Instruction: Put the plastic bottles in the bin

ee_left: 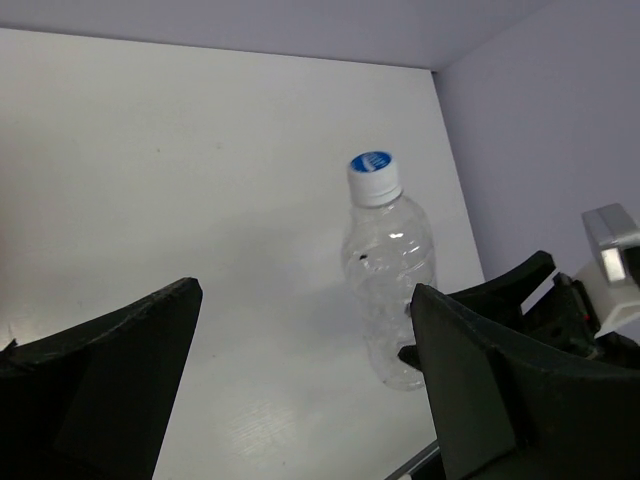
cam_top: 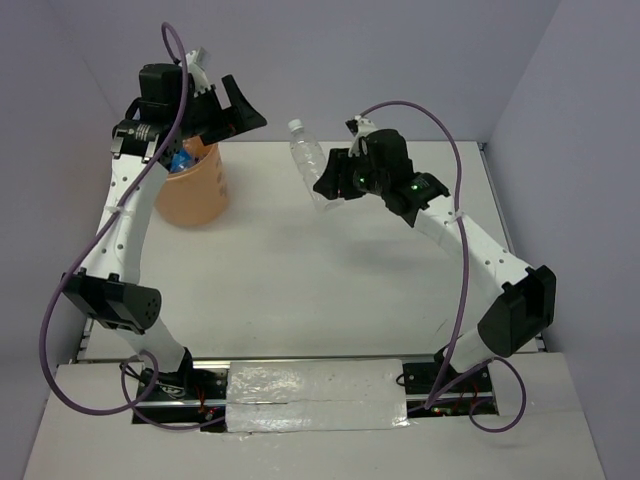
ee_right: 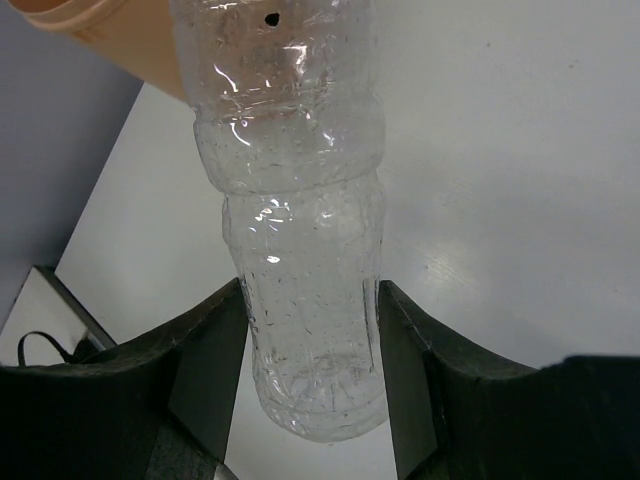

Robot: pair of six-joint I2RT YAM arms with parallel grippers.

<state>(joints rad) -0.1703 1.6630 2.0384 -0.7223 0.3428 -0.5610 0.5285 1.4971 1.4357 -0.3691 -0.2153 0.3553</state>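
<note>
My right gripper (cam_top: 327,186) is shut on the lower part of a clear crinkled plastic bottle (cam_top: 305,160). It holds the bottle tilted above the table's middle back, to the right of the bin. In the right wrist view the bottle (ee_right: 300,250) fills the gap between my fingers (ee_right: 205,360). The orange bin (cam_top: 192,190) stands at the back left and holds a bottle with a blue label (cam_top: 182,160). My left gripper (cam_top: 240,115) is open and empty, high above the bin. Its view shows the held bottle (ee_left: 392,280) with its blue cap and the right gripper (ee_left: 545,300) beside it.
Purple walls close in the white table (cam_top: 330,270) at the back and both sides. The bin's rim (ee_right: 70,20) shows at the top left of the right wrist view. A taped strip (cam_top: 315,400) lies between the arm bases at the near edge.
</note>
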